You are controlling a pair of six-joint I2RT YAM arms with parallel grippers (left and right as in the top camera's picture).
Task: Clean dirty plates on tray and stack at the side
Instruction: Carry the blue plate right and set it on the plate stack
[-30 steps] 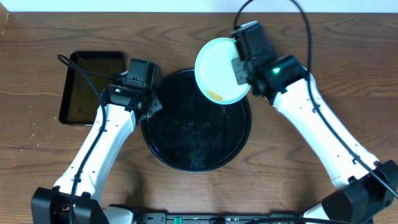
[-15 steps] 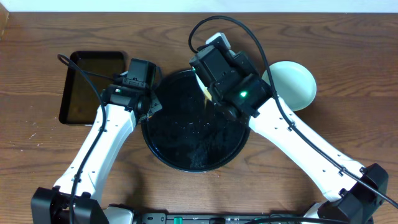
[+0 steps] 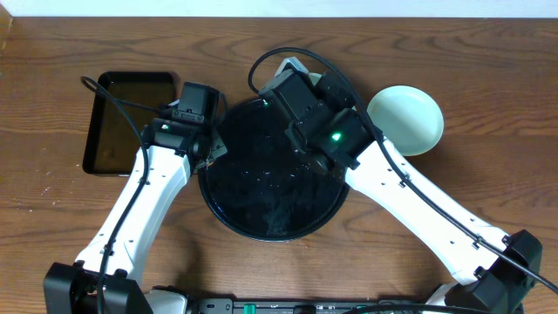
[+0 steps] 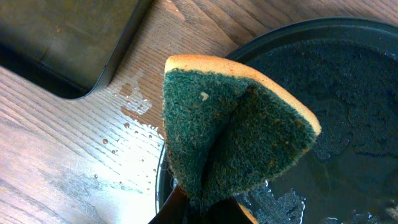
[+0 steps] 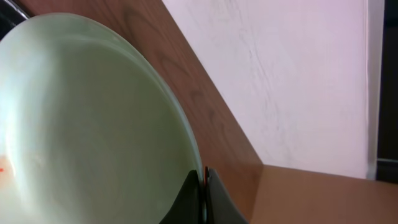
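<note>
So the right gripper (image 5: pixel 204 182) has its fingers clamped tight on the rim of a mint plate (image 5: pixel 93 124). It looks tipped up, I'd guess so its face is open for scrubbing over the tray (image 3: pixel 261 222). The left gripper (image 4: pixel 202 206) is squeezing a folded sponge (image 4: pixel 230 137), which sticks out past its fingertips above the tray's rim. A second plate (image 3: pixel 405 119) sits well clear of the left gripper only.

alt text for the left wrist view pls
A folded green scouring sponge with a yellow backing fills the centre, pinched at its bottom edge by the left gripper. Beyond it lie the wet round black tray at right, a rectangular dark tray at upper left, and water droplets on the wooden table.
</note>
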